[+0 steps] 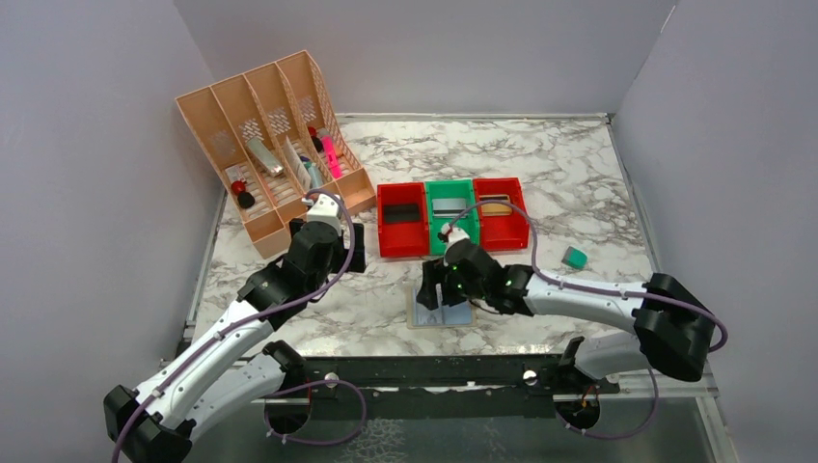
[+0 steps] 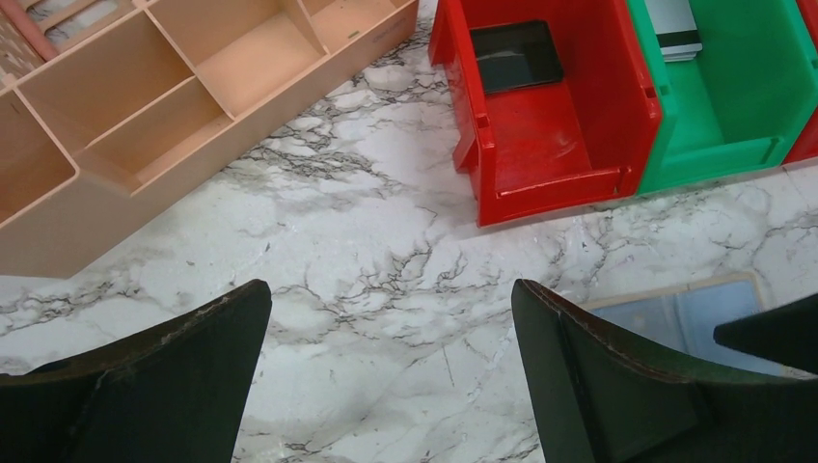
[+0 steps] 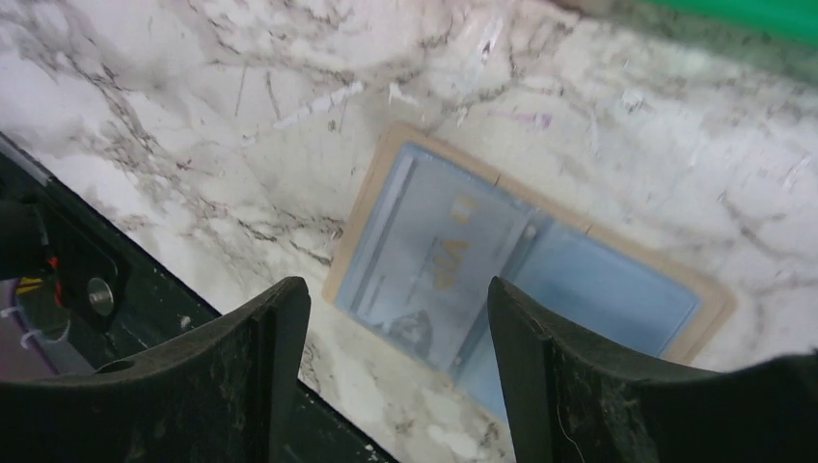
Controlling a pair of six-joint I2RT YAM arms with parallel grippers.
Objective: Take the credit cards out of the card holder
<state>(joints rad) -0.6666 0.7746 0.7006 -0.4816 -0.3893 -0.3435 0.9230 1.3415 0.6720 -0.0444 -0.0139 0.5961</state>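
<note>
The card holder lies unfolded and flat on the marble near the table's front edge, tan rim round pale blue panels. A pale blue card with gold print lies on its left panel. My right gripper hovers over the holder's near edge, open, with nothing between its fingers. My left gripper hangs open over bare marble to the holder's left; a corner of the holder shows beside its right finger. Cards lie in the bins: a dark one in the left red bin, a grey one in the green bin.
Three bins stand in a row behind the holder: red, green, red. A peach desk organiser with pens stands at the back left. A small teal block lies at the right. The table's dark front rail runs just below the holder.
</note>
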